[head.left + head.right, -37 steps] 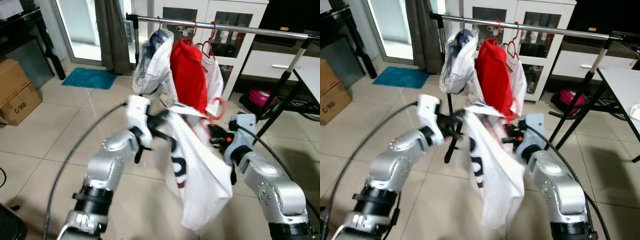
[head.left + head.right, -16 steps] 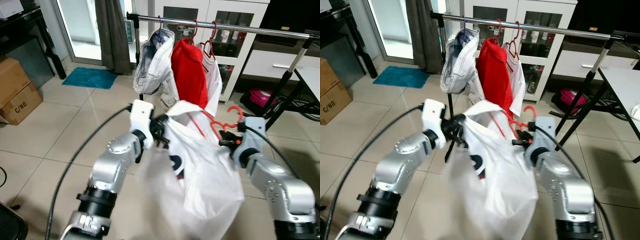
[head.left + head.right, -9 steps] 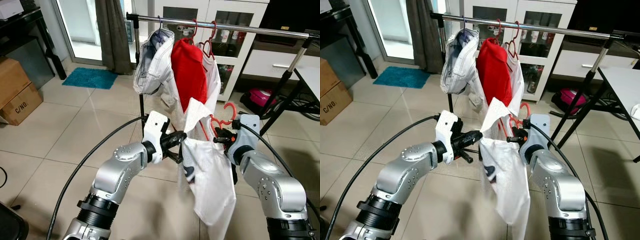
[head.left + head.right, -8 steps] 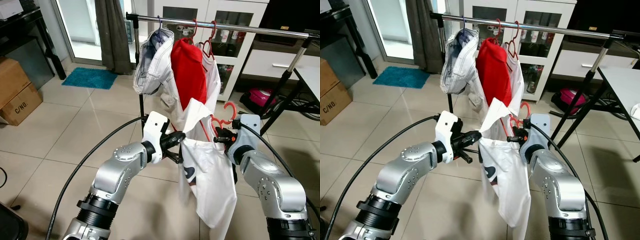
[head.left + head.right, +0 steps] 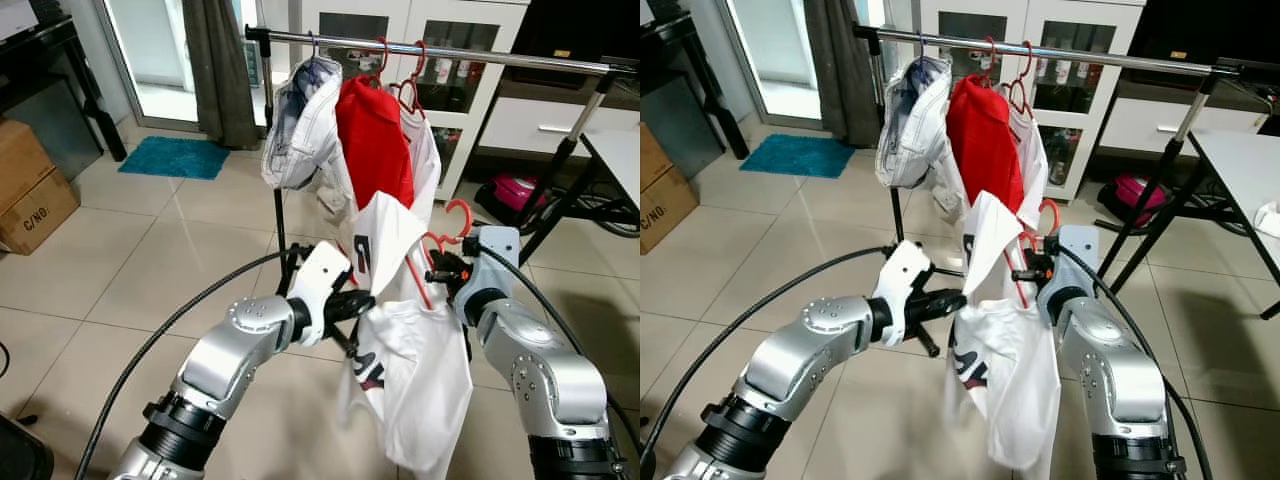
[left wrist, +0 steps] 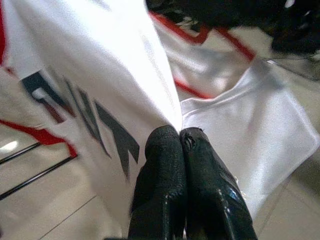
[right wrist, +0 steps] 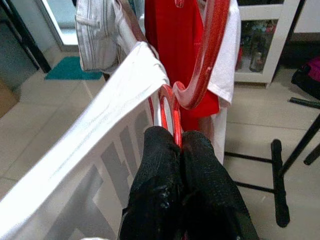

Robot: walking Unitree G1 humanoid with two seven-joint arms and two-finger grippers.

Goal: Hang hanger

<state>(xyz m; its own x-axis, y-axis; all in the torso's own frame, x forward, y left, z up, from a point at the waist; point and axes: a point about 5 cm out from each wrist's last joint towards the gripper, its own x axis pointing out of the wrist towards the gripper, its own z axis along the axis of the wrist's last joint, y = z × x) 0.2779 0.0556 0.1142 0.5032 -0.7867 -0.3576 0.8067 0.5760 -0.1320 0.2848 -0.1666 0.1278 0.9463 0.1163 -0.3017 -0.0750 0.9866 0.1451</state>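
A white shirt (image 5: 410, 340) with dark and red lettering hangs on a red hanger (image 5: 455, 215) between my two arms, below the clothes rail (image 5: 440, 52). My right gripper (image 5: 440, 275) is shut on the red hanger (image 7: 175, 120) just under its hook. My left gripper (image 5: 362, 302) is shut on a fold of the white shirt (image 6: 125, 75), pinching it at the left side. The hook points up, well below the rail.
On the rail hang a pale jacket (image 5: 300, 130) on a purple-blue hanger, a red garment (image 5: 375, 140) and a white one on red hangers. The rail's right leg (image 5: 555, 190) slants to the floor. A white cabinet (image 5: 470, 90) stands behind; a table edge (image 5: 1240, 170) is at right.
The shirt has settled from a swinging spread into a narrower hang. My left gripper has moved slightly lower and rightward with the cloth; the camera has shifted a little.
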